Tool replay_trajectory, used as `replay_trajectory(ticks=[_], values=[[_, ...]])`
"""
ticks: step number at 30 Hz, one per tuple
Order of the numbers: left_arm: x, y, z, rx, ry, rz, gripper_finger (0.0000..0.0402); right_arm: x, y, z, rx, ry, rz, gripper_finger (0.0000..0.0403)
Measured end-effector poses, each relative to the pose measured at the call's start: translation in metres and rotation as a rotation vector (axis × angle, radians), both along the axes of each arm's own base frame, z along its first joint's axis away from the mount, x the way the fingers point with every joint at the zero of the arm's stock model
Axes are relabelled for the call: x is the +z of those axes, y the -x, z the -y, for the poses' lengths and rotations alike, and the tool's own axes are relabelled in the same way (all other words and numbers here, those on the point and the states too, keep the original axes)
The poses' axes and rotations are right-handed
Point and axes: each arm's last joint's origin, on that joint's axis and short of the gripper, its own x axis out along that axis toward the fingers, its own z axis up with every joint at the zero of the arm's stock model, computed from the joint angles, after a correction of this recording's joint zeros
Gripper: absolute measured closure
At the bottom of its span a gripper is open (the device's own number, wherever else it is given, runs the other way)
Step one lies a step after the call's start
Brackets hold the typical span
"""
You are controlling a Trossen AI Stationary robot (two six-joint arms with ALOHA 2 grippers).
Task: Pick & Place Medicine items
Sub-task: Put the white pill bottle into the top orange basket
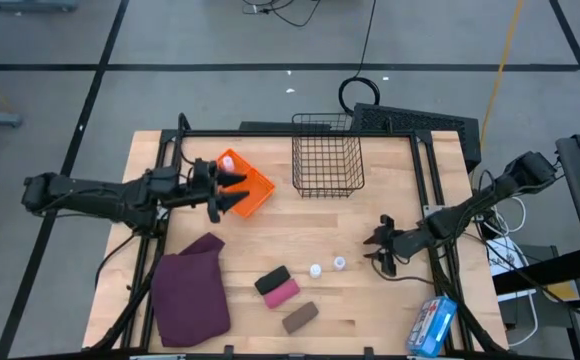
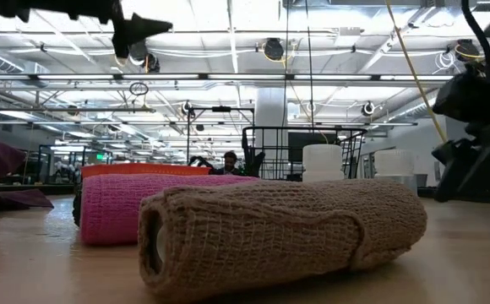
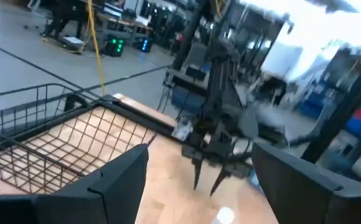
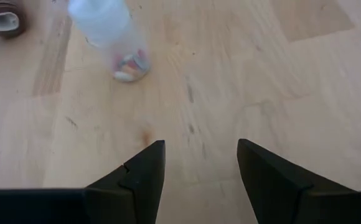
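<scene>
One small white bottle [image 1: 227, 160] sits in the orange tray [image 1: 257, 185] at the far left. Two more white bottles [image 1: 315, 270] [image 1: 339, 263] stand on the table at the near middle; they also show in the low view [image 2: 323, 162] [image 2: 394, 162]. My left gripper [image 1: 232, 191] is open and empty above the tray. My right gripper [image 1: 378, 247] is open and empty, low over the table just right of the two bottles. In the right wrist view one bottle [image 4: 115, 37] stands ahead of the open fingers [image 4: 199, 168], apart from them.
A black wire basket [image 1: 327, 152] stands at the far middle. A maroon cloth [image 1: 190, 290] lies at the near left. Black [image 1: 272, 279], pink [image 1: 283, 292] and brown [image 1: 300, 317] bandage rolls lie near the front. A blue-and-white packet [image 1: 433, 325] lies at the near right.
</scene>
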Motion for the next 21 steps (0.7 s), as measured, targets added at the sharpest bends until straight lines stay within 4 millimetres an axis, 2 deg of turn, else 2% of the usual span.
replay_trajectory(ticks=[4, 7, 9, 12, 21], values=[[0.009, -0.006, 0.016, 0.057, -0.102, -0.064, 0.011, -0.012, 0.009, 0.0, -0.012, -0.007, 0.095, 0.0195], [0.012, -0.008, 0.024, 0.092, -0.163, -0.087, 0.011, -0.01, 0.008, -0.005, -0.003, 0.014, 0.166, 0.0174], [0.019, -0.008, 0.027, 0.097, -0.177, -0.057, 0.011, -0.013, 0.008, -0.009, 0.034, 0.045, 0.163, 0.016], [0.019, -0.008, 0.028, 0.093, -0.196, -0.066, 0.011, -0.013, 0.004, -0.015, 0.086, 0.095, 0.152, 0.0144], [0.019, -0.008, 0.028, 0.103, -0.186, -0.065, 0.011, -0.022, -0.007, -0.023, 0.106, 0.125, 0.131, 0.0151]])
